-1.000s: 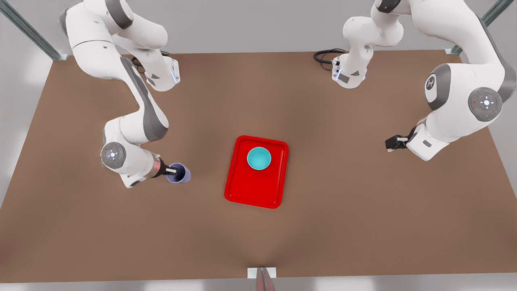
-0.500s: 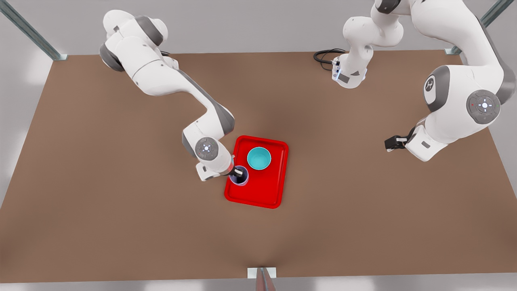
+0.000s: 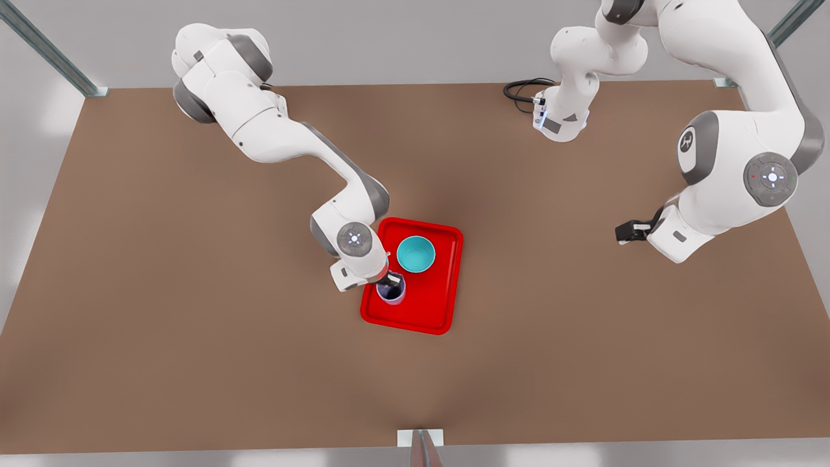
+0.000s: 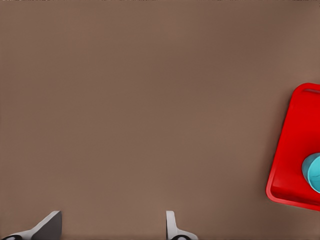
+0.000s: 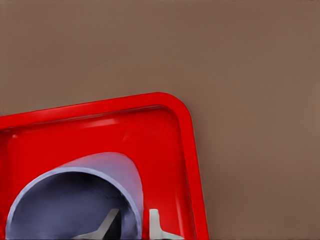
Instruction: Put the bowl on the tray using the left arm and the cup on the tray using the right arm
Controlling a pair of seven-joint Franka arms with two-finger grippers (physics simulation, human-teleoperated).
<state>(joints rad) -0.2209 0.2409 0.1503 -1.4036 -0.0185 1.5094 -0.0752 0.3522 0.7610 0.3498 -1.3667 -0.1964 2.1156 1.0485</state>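
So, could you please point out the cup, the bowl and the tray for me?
cup [image 3: 393,296], front view, on its near rim.
bowl [image 3: 415,254], front view, on the middle of its inside.
tray [image 3: 415,316], front view, on bare red floor.

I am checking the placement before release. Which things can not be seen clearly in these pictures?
- Whether the cup touches the tray floor: front view, looking straight down; right wrist view, the cup's own wall hides its base.
- The right gripper: cut off by the wrist view's edge.
- The bowl: cut by the left wrist view's edge.
- The left gripper: front view, small, fingers unclear.
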